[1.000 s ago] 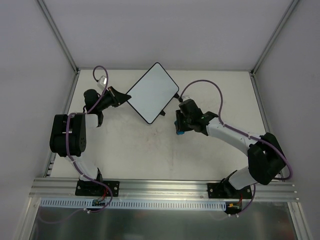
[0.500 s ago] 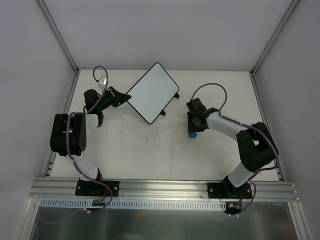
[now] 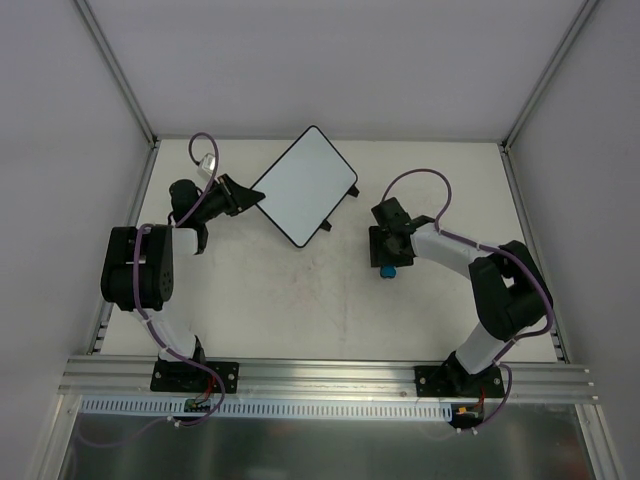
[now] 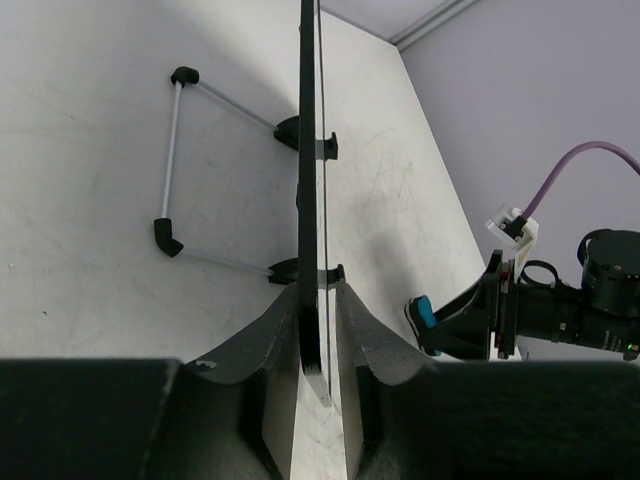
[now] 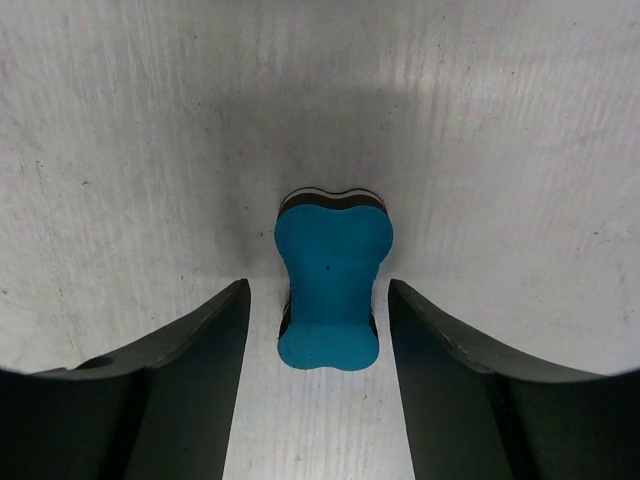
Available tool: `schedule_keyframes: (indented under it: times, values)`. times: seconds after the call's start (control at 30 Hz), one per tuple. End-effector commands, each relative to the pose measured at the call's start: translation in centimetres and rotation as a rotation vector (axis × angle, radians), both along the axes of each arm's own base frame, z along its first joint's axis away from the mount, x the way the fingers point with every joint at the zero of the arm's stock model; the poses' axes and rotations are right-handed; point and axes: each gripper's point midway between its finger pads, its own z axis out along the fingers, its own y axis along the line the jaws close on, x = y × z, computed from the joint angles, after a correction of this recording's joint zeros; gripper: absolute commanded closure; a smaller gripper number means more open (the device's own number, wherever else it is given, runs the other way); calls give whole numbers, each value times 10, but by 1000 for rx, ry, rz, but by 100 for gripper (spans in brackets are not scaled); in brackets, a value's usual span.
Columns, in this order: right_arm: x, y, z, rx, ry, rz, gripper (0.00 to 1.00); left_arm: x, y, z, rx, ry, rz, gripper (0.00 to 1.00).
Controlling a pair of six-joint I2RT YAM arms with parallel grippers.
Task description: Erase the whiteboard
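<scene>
The whiteboard (image 3: 305, 185) is turned diagonally at the back middle of the table, and its white surface shows no marks. My left gripper (image 3: 248, 197) is slightly open and opening around its left corner. In the left wrist view the board (image 4: 308, 180) is edge-on between my fingers, where the left gripper (image 4: 320, 345) is loosening around it. A small blue eraser (image 3: 387, 270) lies on the table to the right of the board. In the right wrist view the eraser (image 5: 331, 285) lies flat between the spread jaws of my right gripper (image 5: 318, 300), with a gap on each side.
A wire stand (image 4: 170, 160) with black end caps juts from the board's back. The right arm's purple cable (image 3: 420, 180) loops above the table. Grey walls and metal frame posts (image 3: 120, 75) close off the table on the left, back and right.
My right gripper has moved right and nearer, away from the board's lower edge, and the blue eraser now lies on the table between its open jaws. The left gripper and board have not moved.
</scene>
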Motion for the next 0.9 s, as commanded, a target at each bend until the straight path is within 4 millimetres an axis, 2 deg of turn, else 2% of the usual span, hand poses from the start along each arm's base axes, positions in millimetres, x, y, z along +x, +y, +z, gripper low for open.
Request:
schedule_keyframes:
  times: [0.0,0.1,0.13,0.17,0.23,0.37,0.4,0.5,0.53,0.6,0.67,0.87]
  values:
    - [6,2,14,15,-29,0,39,-6,-4,-1,5,-20,-43,79]
    - [6,1,15,13,-36,-5,34,-6,-5,-1,2,-15,-44,76]
    - [7,1,17,14,-42,-6,26,-6,-5,-1,2,-17,-45,76]
    - [6,-1,17,9,-46,-11,20,-6,-4,-1,1,-16,-41,70]
    - [6,-2,22,11,-61,-14,13,-7,-4,-1,1,-19,-41,64]
    - [7,-6,30,10,-93,-23,9,-7,-2,0,1,-27,-35,51]
    - [7,-7,32,10,-100,-27,9,-7,-2,1,0,-27,-32,38]
    - [9,-7,40,24,-135,-27,7,-8,-1,3,1,-41,-23,26]
    - [8,-8,40,27,-142,-30,6,-9,0,2,1,-38,-20,16]
    - [8,-7,47,48,-167,-29,6,-9,2,2,4,-40,-9,11]
    - [7,-4,50,76,-187,-2,6,-9,4,2,3,-38,-3,1]
    - [6,0,63,143,-204,27,2,-11,9,2,-16,-40,13,1]
